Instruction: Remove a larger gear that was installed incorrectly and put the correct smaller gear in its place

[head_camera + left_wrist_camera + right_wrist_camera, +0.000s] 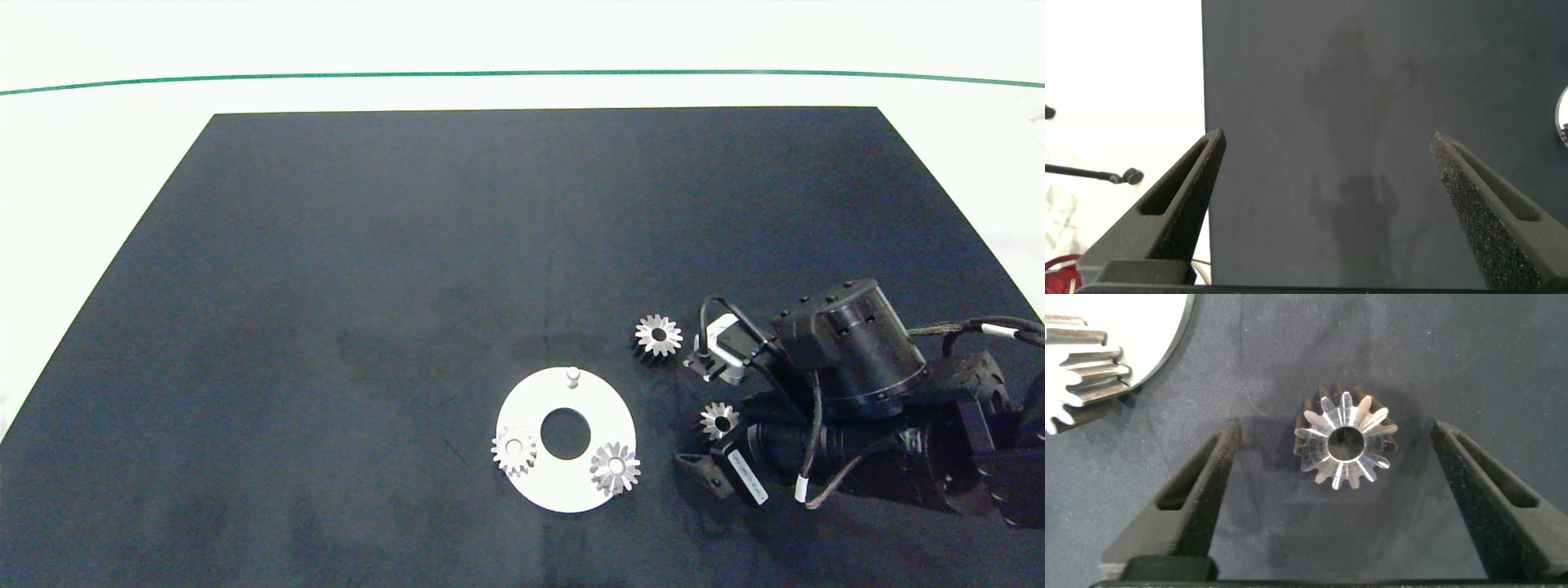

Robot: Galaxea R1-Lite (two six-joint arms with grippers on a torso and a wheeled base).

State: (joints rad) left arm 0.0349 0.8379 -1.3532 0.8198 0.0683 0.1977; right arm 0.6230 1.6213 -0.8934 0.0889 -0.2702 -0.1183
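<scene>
On the black mat, a small thin silver star-toothed smaller gear point(1346, 440) is bracketed, untouched, by the spread fingers of the right gripper point(1339, 498), at three o'clock of the flat white disc point(531, 482). A thicker silver larger gear point(658, 335) lies at eleven o'clock of it. Away from the gears, the left gripper point(1327, 204) is held agape.

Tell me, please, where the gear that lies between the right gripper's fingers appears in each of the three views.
Head view: the smaller gear lies on the black mat, right of the white disc, at the right arm's tip.
Left wrist view: not in it.
Right wrist view: the gear lies flat between the open right gripper fingers, untouched.
Shared landmark: the white disc, seen in head and right wrist views.
</scene>
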